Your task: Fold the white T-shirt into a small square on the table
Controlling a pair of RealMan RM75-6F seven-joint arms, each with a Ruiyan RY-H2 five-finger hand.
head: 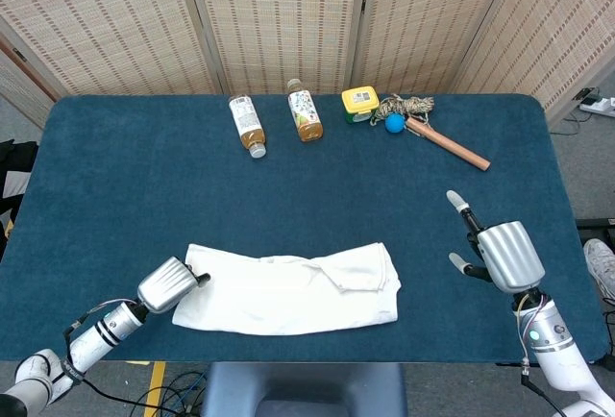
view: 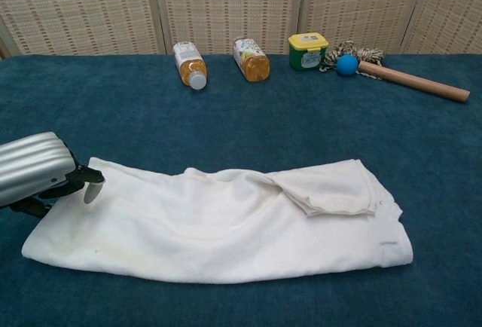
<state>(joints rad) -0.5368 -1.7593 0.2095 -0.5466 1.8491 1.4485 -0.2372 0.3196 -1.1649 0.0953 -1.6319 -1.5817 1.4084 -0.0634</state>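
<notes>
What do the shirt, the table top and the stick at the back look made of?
Shirt: soft matte white knit, likely cotton, judging by its limp creases. Table top: dark blue cloth with a fuzzy nap, probably felt or short pile. Stick: smooth, pale brown and round, apparently bare wood.

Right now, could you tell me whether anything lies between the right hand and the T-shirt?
Nothing visible does: only bare table separates the right hand from the T-shirt. The bottles and other items lie along the far edge.
</notes>
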